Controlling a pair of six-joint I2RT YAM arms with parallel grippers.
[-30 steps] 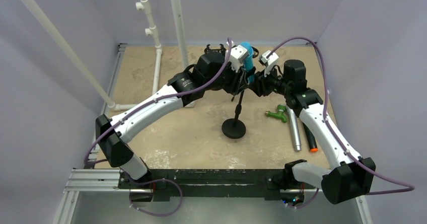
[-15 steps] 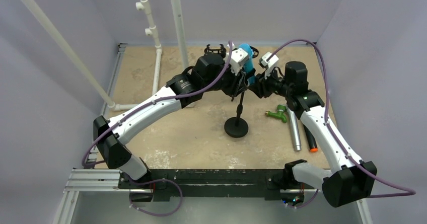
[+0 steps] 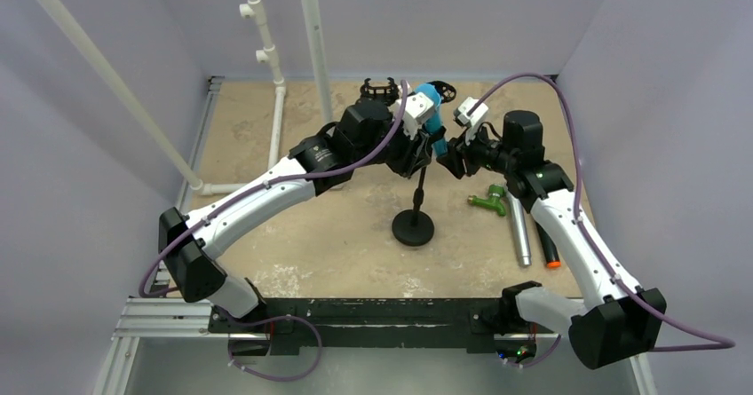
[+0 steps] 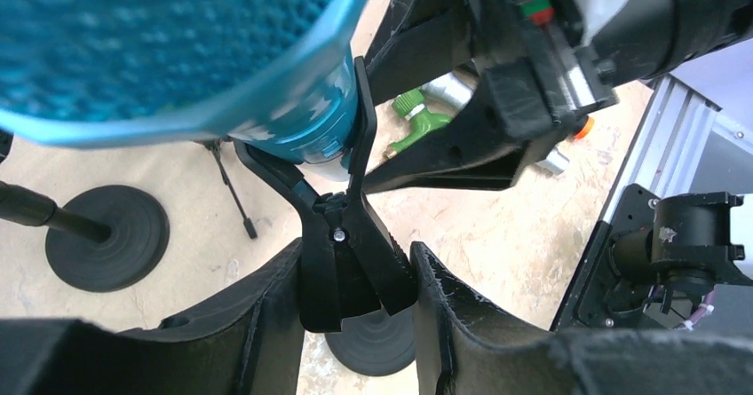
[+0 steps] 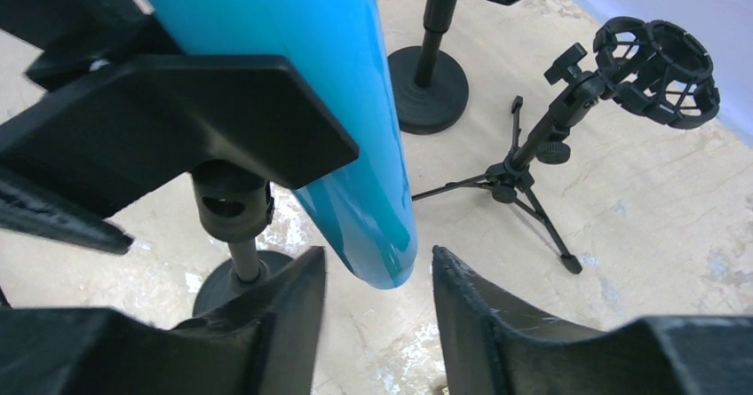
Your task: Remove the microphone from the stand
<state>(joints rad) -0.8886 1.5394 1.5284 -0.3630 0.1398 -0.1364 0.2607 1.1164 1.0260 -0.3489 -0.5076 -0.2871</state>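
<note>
Starting down by the arm bases: first thing out on the sandy table [image 3: 293, 253] is the round stand base [image 3: 413, 228], and nothing is pinning it down. Up above it the left gripper [image 4: 355, 275] is clenched on the black clip [image 4: 348, 226] that cradles the blue microphone [image 3: 432, 111]. So the mic is in the stand, tilted, tail end down. The right gripper [image 5: 377, 275] straddles that tail with its jaws apart, a sliver of daylight on each side, nothing grasped yet.

My take on doing this bit well: close the right jaws squarely on the barrel, a bit above the very tip (it's smooth and glossy, so it'll probably want to slip). Hold the clip with the left and draw the mic out along its own axis, not sideways, or the light stand likely tips.

Room-wise, a green tap [image 3: 488, 201], a silver tube [image 3: 519, 231] and an orange-tipped pen [image 3: 550, 255] lie to the right, so no low swings that way. Further back are a tripod with a shock mount [image 5: 657, 62] and another round-based stand [image 5: 431, 84]. White pipes [image 3: 311, 40] stand far left and the walls are close behind, so up and back toward the near edge looks like the freest way out
</note>
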